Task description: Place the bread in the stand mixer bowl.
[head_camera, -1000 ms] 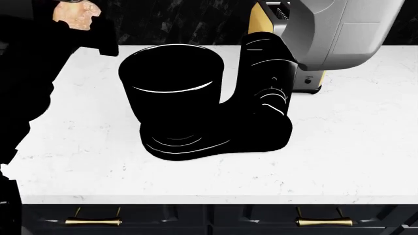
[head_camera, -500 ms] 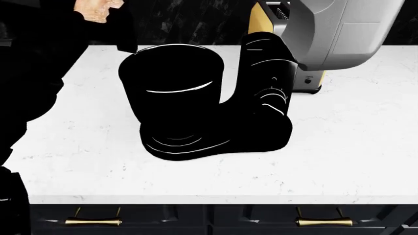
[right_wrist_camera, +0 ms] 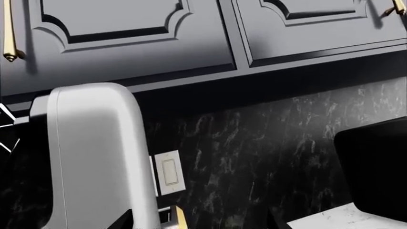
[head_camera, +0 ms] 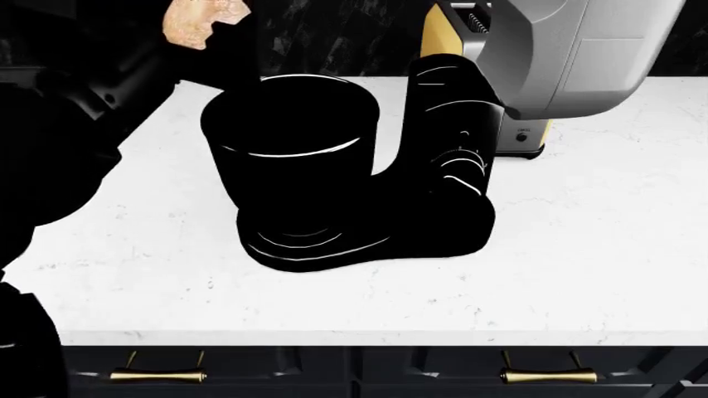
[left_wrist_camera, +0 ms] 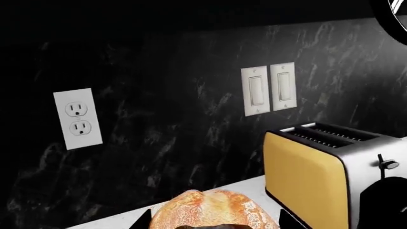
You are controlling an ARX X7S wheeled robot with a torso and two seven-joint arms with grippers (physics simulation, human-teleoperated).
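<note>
The bread (head_camera: 197,20), a small golden-brown roll, is held in my left gripper (head_camera: 215,26) at the far left, just above and behind the bowl's left rim. In the left wrist view the bread (left_wrist_camera: 213,209) fills the space between the fingertips of the left gripper (left_wrist_camera: 213,223). The stand mixer bowl (head_camera: 293,141) is a large glossy black cylinder standing on the mixer base in the middle of the counter. My right gripper (right_wrist_camera: 200,224) is open and empty, raised high at the right; in the head view it does not show.
The black mixer column (head_camera: 448,157) rises right of the bowl. A silver-and-gold toaster (head_camera: 453,29) stands behind it, also in the left wrist view (left_wrist_camera: 318,167). The white counter (head_camera: 598,232) ends at a front edge above dark drawers. Black marble backsplash with outlets (left_wrist_camera: 77,119).
My left arm has carried the bread to the right, from the far left corner toward the bowl's left rim. The right arm and the mixer have not moved.
</note>
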